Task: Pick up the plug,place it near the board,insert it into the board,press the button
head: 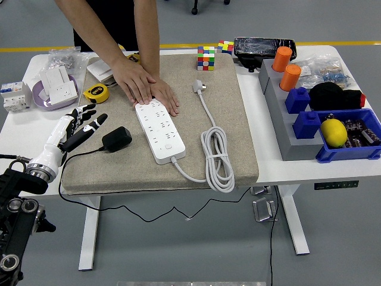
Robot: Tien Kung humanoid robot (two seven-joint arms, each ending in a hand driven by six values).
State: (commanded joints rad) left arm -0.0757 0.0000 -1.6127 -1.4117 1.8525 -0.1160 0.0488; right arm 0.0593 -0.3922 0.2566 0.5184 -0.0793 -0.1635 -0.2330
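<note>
A white power strip [158,130] lies on the tan mat [226,149], with its button [169,146] near the close end. Its white cord [215,156] is coiled to the right. A black plug adapter [116,139] sits on the mat left of the strip, its thin black cable trailing off the table. My left hand [85,124] hovers just left of the plug with fingers spread, touching nothing. A person's two hands [146,89] press on the far end of the strip. My right arm is out of sight.
A yellow tape measure [96,93], a white socket part [58,85] and a breaker [14,95] lie far left. Rubik's cubes [206,58] stand at the back. On the right, a grey rack [281,125] holds orange and blue blocks beside a blue bin [351,152].
</note>
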